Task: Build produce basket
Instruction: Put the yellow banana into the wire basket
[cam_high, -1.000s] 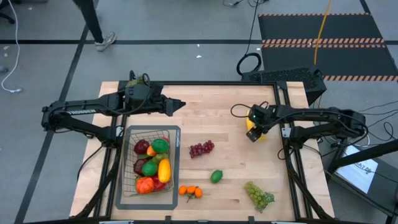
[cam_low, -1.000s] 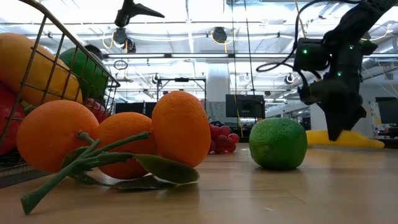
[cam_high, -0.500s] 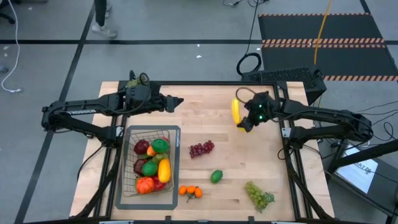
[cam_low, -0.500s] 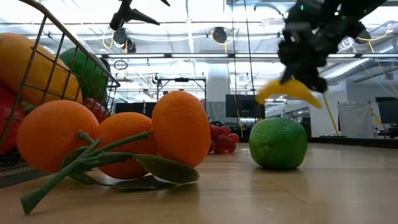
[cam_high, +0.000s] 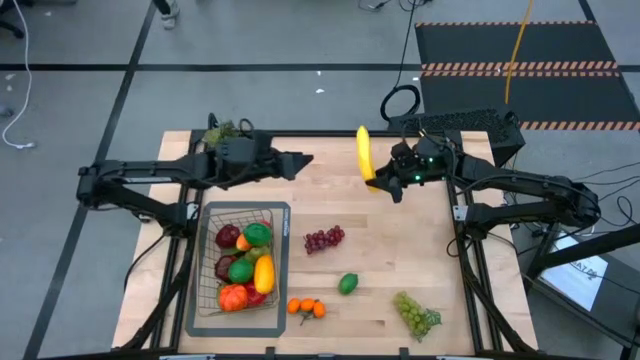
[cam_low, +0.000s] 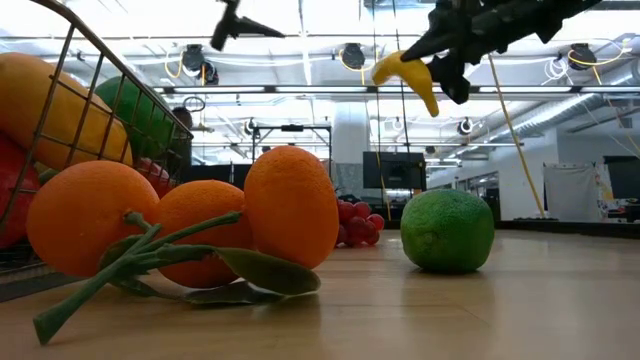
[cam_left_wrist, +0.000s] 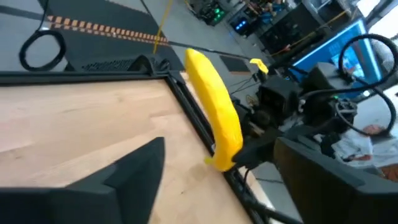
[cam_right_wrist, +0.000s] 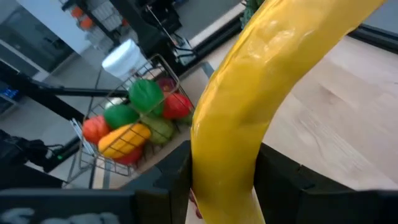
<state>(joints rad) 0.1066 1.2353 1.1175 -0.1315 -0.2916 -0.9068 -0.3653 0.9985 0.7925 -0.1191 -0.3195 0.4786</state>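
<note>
Above table: banana in right gripper.

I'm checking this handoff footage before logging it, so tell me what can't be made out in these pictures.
- Basket contents: in the high view the piled fruit hides whatever lies underneath; the low view cuts the basket off at its edge.
- Green grapes: absent from the low view.
- Right gripper: in its wrist view the banana covers the finger contact.
- Left gripper: in the low view only its tip shows at the top edge.
</note>
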